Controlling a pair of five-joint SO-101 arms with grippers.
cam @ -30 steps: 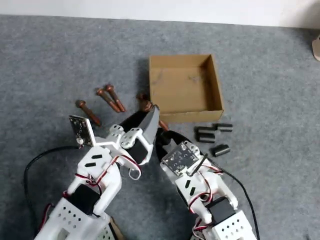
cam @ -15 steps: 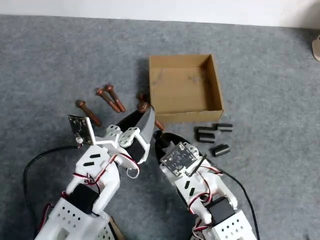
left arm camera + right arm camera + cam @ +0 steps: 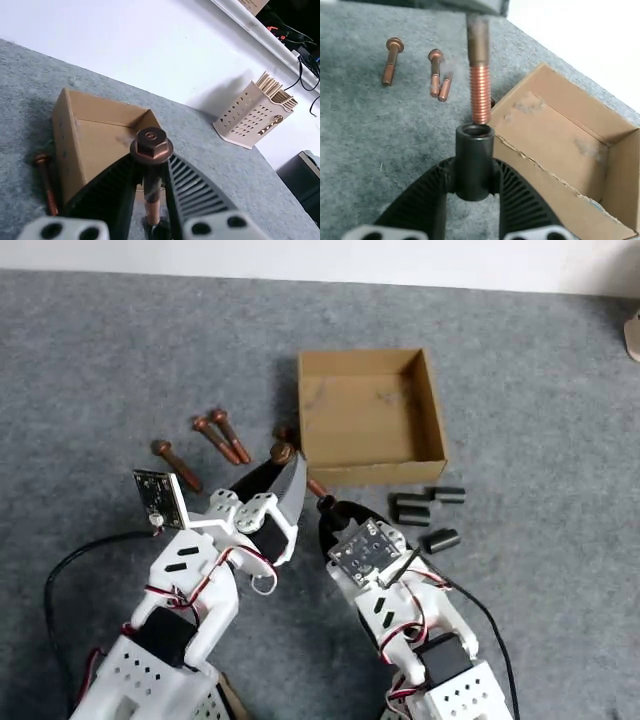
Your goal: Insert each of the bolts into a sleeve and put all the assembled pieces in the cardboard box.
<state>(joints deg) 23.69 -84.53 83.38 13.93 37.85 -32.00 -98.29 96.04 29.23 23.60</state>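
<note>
Overhead, the left gripper (image 3: 289, 470), clamped on a bolt (image 3: 281, 452), has edged back beside the box (image 3: 380, 473), bringing the tip to the sleeve (image 3: 325, 503) pinched in the right gripper (image 3: 330, 512). From the left wrist, the bolt head stands above the fingers. From the right wrist, the threads hang just over the sleeve mouth, so insertion looks next.

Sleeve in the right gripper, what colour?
The sleeve is black; right wrist view shows it best.

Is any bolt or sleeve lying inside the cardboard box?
No, the floor of the cardboard box is bare in the high view; loose bolts and sleeves lie outside it.
</note>
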